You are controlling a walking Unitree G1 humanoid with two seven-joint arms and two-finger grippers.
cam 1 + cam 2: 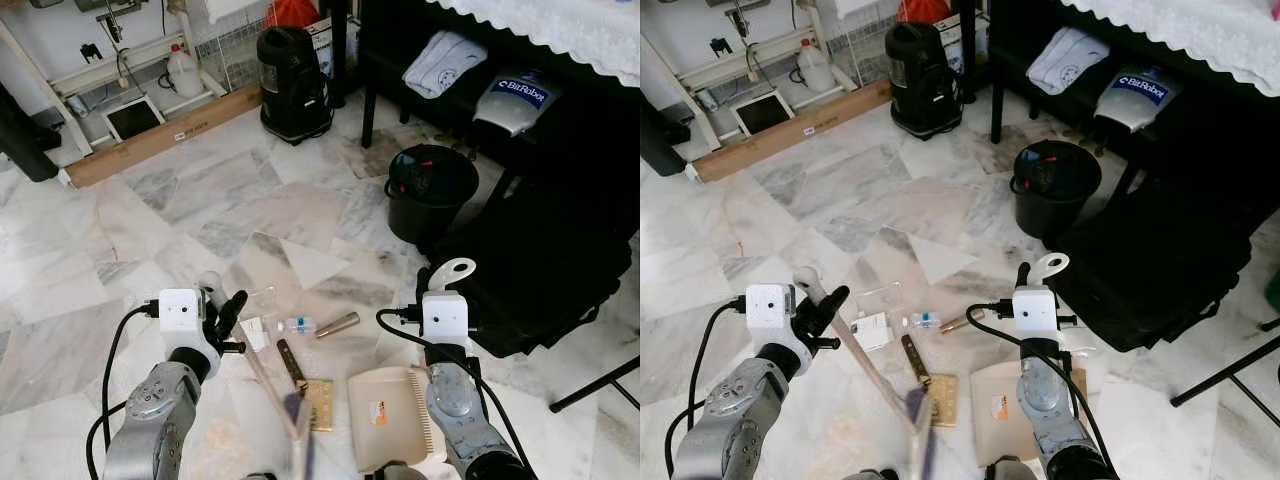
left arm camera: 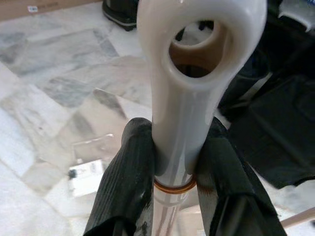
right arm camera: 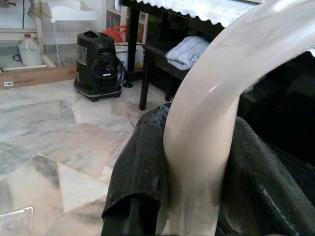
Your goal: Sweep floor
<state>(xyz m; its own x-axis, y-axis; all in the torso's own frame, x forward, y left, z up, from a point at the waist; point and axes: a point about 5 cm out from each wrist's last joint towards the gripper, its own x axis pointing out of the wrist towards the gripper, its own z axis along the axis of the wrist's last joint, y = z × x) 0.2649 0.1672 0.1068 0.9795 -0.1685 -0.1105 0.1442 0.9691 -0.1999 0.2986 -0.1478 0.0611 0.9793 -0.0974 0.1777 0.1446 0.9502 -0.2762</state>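
Note:
My left gripper is shut on the white broom handle, just below its looped end, with both black fingers pressed against it. The broom's stick slants down toward the brush near the lower edge of the eye views. On the right, my right gripper is shut on the cream handle of the dustpan, which rests on the marble floor. Litter lies between the two: a small bottle, a brown tube, a clear plastic box, a brown stick and a gold card.
A black bin stands ahead to the right, beside a black bag and a dark table. A black appliance and a long cardboard box sit along the far side. A thin black leg crosses the floor at the right.

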